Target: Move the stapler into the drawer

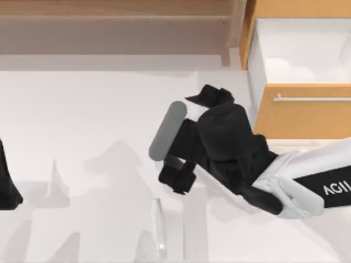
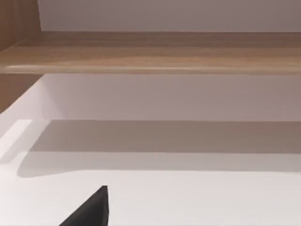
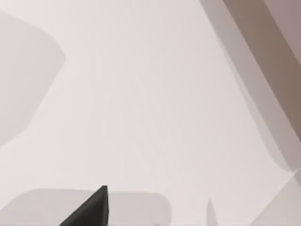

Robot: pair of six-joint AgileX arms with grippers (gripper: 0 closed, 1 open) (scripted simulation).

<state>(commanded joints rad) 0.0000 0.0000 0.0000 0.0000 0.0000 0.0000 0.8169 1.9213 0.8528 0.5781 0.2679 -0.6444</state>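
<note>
The stapler (image 1: pixel 159 227) is a slim pale object lying lengthwise on the white table near the front edge, a little left of centre. My right gripper (image 1: pixel 190 138) hovers over the middle of the table, above and behind the stapler, open and holding nothing; a grey cylinder (image 1: pixel 167 131) is fixed to it. The drawer (image 1: pixel 307 115) stands pulled open at the back right, showing its white inside (image 1: pixel 307 49) and its silver bar handle (image 1: pixel 312 99). My left gripper (image 1: pixel 8 183) is parked at the table's left edge.
A brown wooden open shelf (image 1: pixel 109 27) runs along the back left, also seen in the left wrist view as the shelf (image 2: pixel 150 52). The right arm's white link (image 1: pixel 318 186) reaches in from the right, just in front of the drawer.
</note>
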